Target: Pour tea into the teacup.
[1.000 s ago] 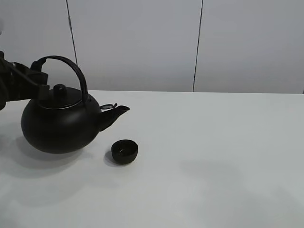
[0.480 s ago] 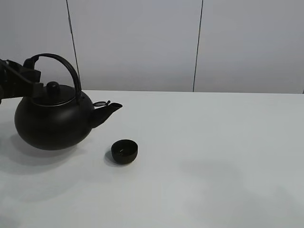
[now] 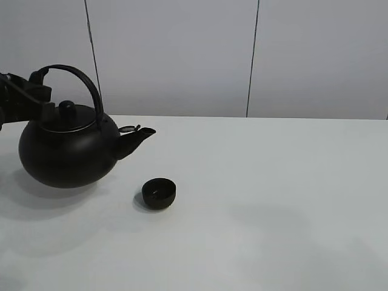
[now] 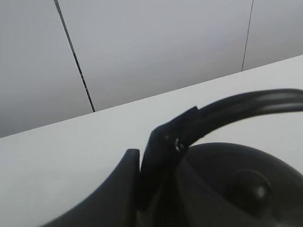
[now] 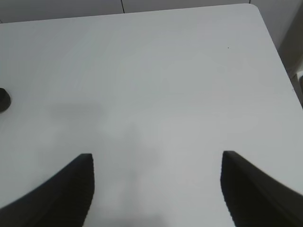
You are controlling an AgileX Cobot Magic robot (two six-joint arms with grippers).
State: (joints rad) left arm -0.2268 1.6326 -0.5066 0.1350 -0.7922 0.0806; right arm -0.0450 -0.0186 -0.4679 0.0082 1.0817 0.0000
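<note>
Table (image 3: 273,212): wide, plain white top that fills the lower part of the room from where I stand.
Wall panels (image 3: 176,54): pale grey behind the table, split by thin dark vertical seams.
Kettle (image 3: 63,154): big, round and matte black, at the table's left, sitting about level. I can't tell whether its base touches the table.
Handle (image 3: 85,82): black arch over the lid knob (image 3: 66,110).
Spout (image 3: 136,138): points right, its small flap raised, above and to the left of the cup.
Left gripper (image 3: 37,90): clamped tight on the rear end of the kettle's handle.
Right gripper (image 5: 158,189): jaws spread apart over bare table, gripping nothing.
Teacup (image 3: 159,193): small matte-black bowl standing upright on the table, just right of the kettle and nearer to me, apart from it. Its inside is too dark to read.
</note>
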